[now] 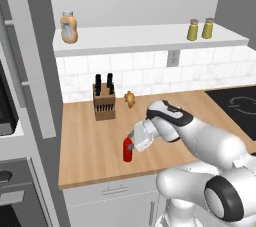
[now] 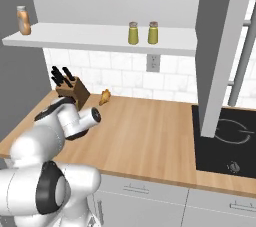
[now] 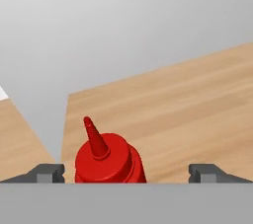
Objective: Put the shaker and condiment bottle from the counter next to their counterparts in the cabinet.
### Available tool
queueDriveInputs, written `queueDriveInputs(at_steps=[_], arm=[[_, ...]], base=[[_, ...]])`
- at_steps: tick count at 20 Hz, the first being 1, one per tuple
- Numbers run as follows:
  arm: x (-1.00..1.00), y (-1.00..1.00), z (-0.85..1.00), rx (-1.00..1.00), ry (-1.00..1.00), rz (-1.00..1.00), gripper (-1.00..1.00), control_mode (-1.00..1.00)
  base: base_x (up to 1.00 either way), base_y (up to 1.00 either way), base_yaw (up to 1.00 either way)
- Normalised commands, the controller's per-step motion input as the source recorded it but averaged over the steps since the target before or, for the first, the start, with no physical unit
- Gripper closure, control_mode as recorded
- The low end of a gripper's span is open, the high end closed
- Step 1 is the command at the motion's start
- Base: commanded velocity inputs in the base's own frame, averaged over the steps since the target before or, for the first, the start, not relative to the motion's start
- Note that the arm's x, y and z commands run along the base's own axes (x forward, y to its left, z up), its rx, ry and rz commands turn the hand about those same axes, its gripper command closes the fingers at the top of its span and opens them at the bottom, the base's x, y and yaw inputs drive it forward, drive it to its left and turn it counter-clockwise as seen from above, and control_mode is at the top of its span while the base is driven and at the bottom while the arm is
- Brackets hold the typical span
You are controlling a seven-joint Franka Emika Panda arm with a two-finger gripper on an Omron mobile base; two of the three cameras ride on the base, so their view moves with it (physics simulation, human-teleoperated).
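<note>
The condiment bottle (image 1: 128, 150) stands upright on the counter (image 1: 95, 146) near its front edge, well in front of the knife block (image 1: 104, 102) and the small tan lumpy item (image 1: 130, 99); my gripper (image 3: 126, 172) is down at it with the jaws spread wide and nothing held, and in the hand view the red shoulder and nozzle sit between my two fingertips (image 3: 47, 172), noticeably closer to one than to the other; so I judge the step in hand is the grasp, and to do it well I should first centre the bottle between the tips, then settle lower so the pads meet the straight body rather than the sloping shoulder, where they could slide off; close gently, since a slim bottle tips easily if one finger arrives first; both shakers (image 1: 200, 29) already stand side by side on the cabinet (image 1: 145, 38), so this bottle belongs beside the chubby orange bottle (image 1: 69, 27) at the shelf's other end.
</note>
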Motion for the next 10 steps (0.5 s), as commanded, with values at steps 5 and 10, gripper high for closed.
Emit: queueDriveInputs(at_steps=[5,10], arm=[[0.0,0.05,-0.41,0.0,0.0,-0.01,-1.0,-1.0],[0.0,0.17,-0.25,0.0,0.0,0.0,-1.0,-1.0]], base=[[0.0,0.0,0.0],[0.0,0.0,0.0]])
